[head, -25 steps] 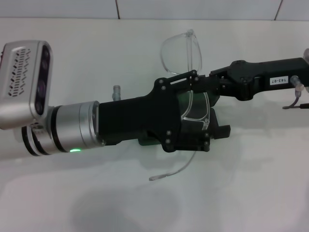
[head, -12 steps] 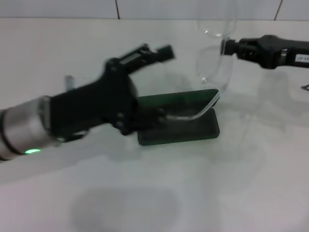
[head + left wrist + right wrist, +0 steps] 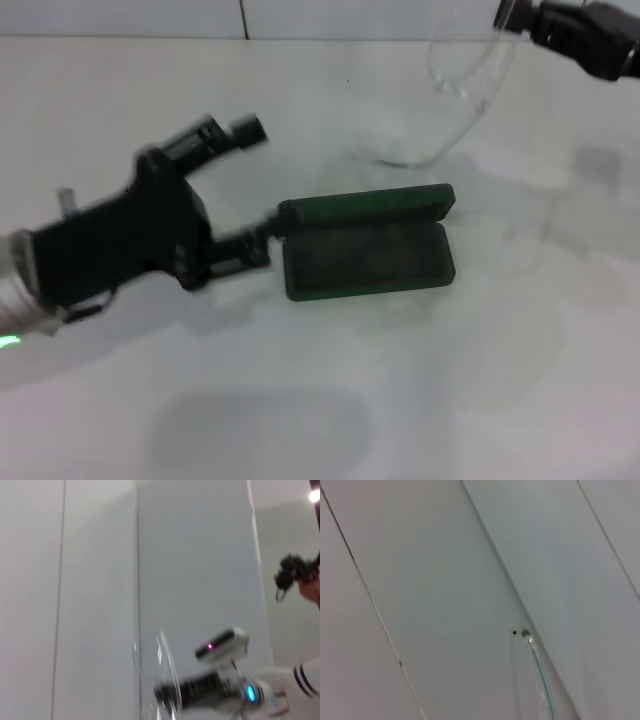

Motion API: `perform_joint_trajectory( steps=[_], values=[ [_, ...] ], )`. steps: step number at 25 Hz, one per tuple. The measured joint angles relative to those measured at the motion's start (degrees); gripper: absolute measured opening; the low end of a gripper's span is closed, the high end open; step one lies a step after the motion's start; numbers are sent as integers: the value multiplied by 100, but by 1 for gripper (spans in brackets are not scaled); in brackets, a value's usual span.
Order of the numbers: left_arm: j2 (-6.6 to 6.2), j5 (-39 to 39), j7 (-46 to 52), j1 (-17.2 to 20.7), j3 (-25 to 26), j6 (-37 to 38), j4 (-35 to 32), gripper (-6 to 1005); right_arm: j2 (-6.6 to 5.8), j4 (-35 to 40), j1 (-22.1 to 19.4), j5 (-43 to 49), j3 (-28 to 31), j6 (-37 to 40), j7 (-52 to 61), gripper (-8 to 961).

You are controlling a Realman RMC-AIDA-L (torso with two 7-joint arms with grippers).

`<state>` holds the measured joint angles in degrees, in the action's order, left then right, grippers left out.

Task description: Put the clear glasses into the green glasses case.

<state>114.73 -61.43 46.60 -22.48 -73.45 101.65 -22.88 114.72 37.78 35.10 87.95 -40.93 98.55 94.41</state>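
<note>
On the white table [image 3: 400,400] the dark green rectangular glasses case [image 3: 367,255] lies open. The left gripper [image 3: 252,190], fingers spread and empty, sits just beside it. The right gripper [image 3: 515,15] apparently pinches the transparent wraparound glasses [image 3: 465,95] aloft beyond the case.

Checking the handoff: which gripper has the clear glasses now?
The right gripper, raised at the far right, holds the clear glasses; the left gripper is open and empty beside the green glasses case.
</note>
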Motion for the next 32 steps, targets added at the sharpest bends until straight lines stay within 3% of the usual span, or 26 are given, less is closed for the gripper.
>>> perform_joint_trajectory(
  steps=[5,8,10,14,18,32],
  values=[
    [192,-1022,32,-313,-46,-106,0,856,62,-26,118,-174,-182,-24,-118,50],
    [420,-1723,130,-671,-56,-84,-27,856,68,-155,280,-151,-656,-214,-130,50],
    [482,-1909,158,-801,-62,-55,-33,856,68,-252,393,-126,-1046,-416,-138,50],
    [477,-1975,230,-919,-80,71,-14,855,67,-329,528,-125,-2085,-872,-127,50],
    [454,-1961,291,-908,-52,89,-51,855,43,-298,543,-48,-2683,-939,15,50],
    [412,-1948,298,-890,-21,92,-59,855,53,-229,774,1064,-2846,-598,377,63]
  ],
)
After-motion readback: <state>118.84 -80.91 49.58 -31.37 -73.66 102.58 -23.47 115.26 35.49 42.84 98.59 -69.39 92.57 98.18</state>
